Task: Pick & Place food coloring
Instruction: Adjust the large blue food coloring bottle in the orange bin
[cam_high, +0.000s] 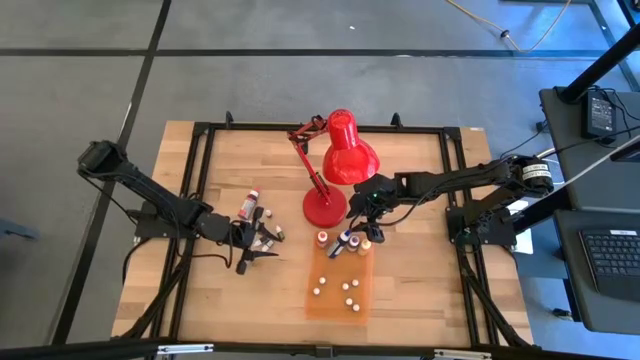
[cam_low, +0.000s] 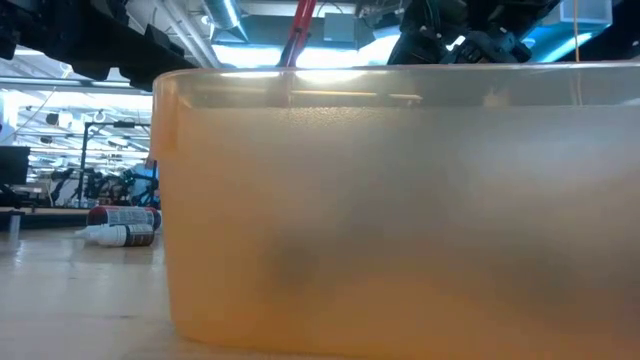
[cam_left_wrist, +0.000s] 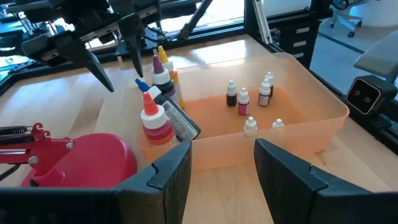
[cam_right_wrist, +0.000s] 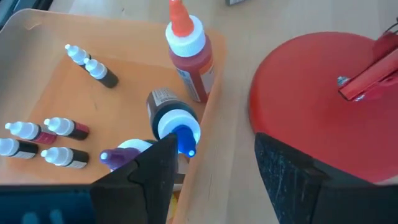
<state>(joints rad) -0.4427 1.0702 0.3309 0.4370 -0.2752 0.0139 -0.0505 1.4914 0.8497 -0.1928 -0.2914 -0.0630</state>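
Over tray's (cam_high: 325, 305) far edge | right gripper (cam_high: 372, 222) jaws apart above blue-capped bottle (cam_right_wrist: 176, 127) | left gripper (cam_high: 262, 247) apart, empty | risk: descent topples red-capped bottle (cam_right_wrist: 188, 53) beside lamp base (cam_right_wrist: 323, 99).

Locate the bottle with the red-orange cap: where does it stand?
In the high view the red-orange-capped bottle stands upright at the orange tray's far left corner, just in front of the lamp base.

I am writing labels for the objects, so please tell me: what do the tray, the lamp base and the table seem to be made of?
Tray: thin translucent orange plastic, probably; light and bottles show through its walls.
Lamp base: smooth glossy red, painted metal or plastic; cannot tell which.
Table: pale wood, visible grain and plank joints, matte.
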